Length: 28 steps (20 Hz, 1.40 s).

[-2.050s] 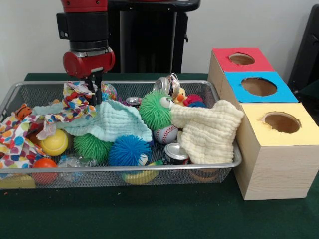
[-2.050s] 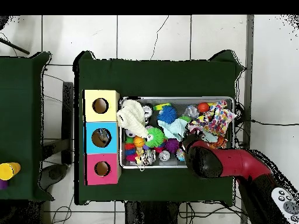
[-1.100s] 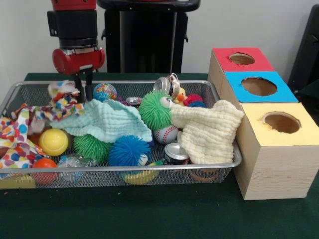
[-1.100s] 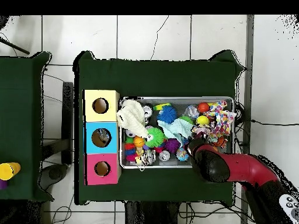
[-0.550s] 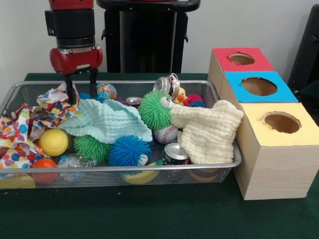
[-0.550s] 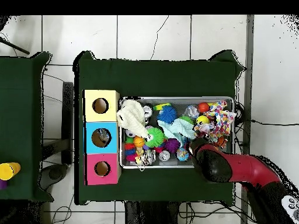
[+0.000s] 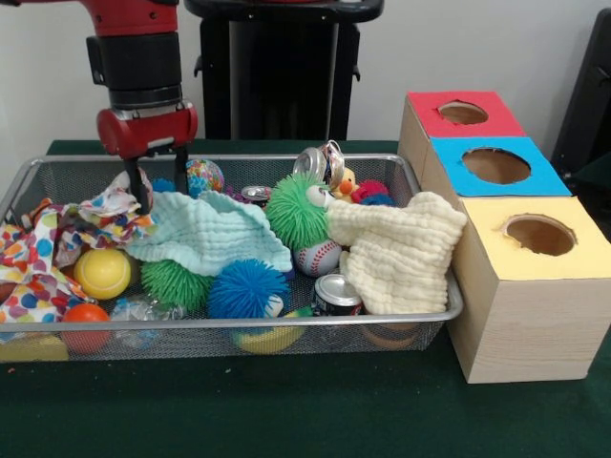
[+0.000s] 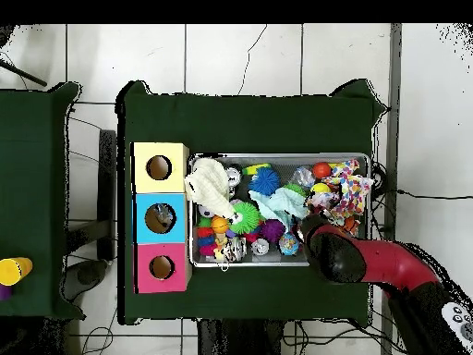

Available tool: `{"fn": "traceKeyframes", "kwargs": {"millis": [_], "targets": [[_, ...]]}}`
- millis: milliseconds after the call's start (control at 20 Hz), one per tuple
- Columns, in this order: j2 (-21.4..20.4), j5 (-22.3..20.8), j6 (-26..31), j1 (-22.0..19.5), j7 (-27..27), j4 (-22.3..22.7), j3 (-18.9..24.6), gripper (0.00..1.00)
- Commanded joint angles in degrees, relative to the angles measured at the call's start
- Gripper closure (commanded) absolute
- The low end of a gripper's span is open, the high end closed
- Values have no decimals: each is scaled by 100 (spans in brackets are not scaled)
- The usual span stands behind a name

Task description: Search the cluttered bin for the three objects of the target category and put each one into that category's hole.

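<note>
Pincer point(image 7: 156, 179) is seen spread wide and empty, tips lowered at the far left of the wire bin point(image 7: 434, 320), beside the polka-dot cloth point(image 7: 38, 253) and mint cloth point(image 7: 212, 232). Search step is judged in hand; the target category is not given. A ball is suggested next: the globe ball point(image 7: 204, 175), small, round and multicoloured, just beside the tips, is to be straddled and gripped.

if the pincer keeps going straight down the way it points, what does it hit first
Probably cloth. The pincer points down, open, over the spot where the patterned cloth meets the mint cloth at the back of the wire basket. Depth is unclear, so which cloth comes first is uncertain.
</note>
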Motion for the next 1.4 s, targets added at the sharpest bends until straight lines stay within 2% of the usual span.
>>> {"fn": "traceKeyframes", "kwargs": {"millis": [50,450,750,850,900,1000,1050,1400], "targets": [[573,165,716,81,222,-797,316,0],[583,241,854,-1,154,-826,456,0],[491,222,619,-52,294,-638,487,0],[56,381,699,-214,360,-202,630,0],[-295,549,915,-272,349,21,720,0],[-831,832,1395,-202,326,181,701,0],[-955,911,1532,-158,322,193,675,0],[-1130,1038,1759,-18,281,120,573,0]]}}
